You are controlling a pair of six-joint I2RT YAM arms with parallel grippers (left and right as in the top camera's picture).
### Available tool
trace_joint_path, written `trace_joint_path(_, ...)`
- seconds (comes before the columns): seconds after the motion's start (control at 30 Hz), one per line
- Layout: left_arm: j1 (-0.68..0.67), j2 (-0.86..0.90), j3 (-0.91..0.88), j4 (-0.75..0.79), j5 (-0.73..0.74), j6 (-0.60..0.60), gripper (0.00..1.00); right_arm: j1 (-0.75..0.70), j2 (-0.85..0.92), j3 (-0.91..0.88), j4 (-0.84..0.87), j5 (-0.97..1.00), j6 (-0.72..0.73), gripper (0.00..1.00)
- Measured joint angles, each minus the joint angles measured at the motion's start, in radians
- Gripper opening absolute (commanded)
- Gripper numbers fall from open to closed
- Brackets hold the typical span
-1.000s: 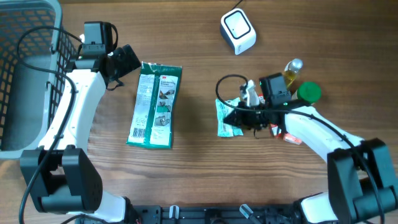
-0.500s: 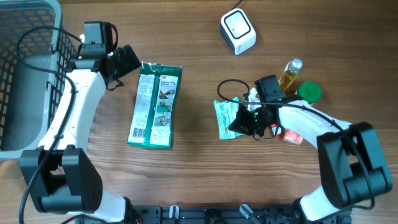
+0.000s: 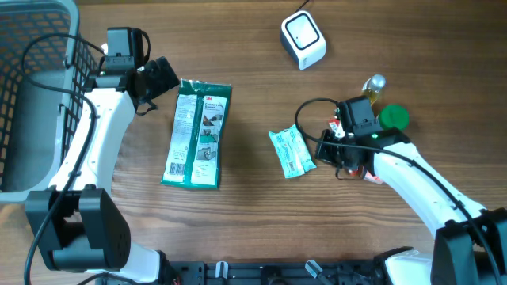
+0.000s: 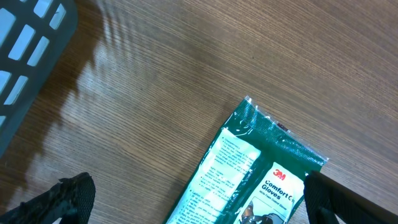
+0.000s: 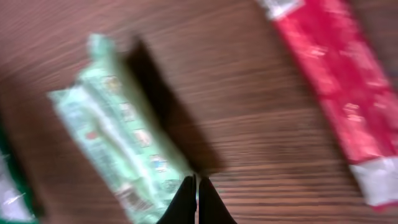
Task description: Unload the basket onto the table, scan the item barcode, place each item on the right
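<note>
R gripper (image 3: 320, 150), fingers together, pinches green packet (image 3: 291, 152) by its edge; packet's long axis diagonal, scanner (image 3: 303, 39) well beyond. L gripper (image 3: 162, 77) agape, farther off.

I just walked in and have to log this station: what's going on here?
The right arm's tool is shut on an edge of the light green packet, which looks tipped up off the table, well short of the white scanner. The left arm's tool hangs open near the end of the green glove pack, holding nothing. Nothing is at the scanner yet.
</note>
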Motion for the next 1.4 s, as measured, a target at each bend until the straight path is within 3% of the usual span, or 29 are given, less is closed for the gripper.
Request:
trace_joint_path(0.57,0.0,0.0,0.0,0.0,0.0,0.0,1.0,0.011,0.036,-0.092,0.103,0.045,0.105,0.05)
trace_joint_path(0.87,0.0,0.0,0.0,-0.001,0.0,0.0,1.0,0.208,0.134,-0.093,0.254,-0.059,0.242,0.06)
trace_joint_path(0.97,0.0,0.0,0.0,0.0,0.0,0.0,1.0,0.295,0.148,-0.094,0.311,-0.094,0.277,0.13)
trace_joint_path(1.07,0.0,0.0,0.0,0.0,0.0,0.0,1.0,0.358,0.149,-0.095,0.365,-0.115,0.291,0.15)
trace_joint_path(1.4,0.0,0.0,0.0,0.0,0.0,0.0,1.0,0.369,0.12,-0.079,0.307,-0.192,0.281,0.24)
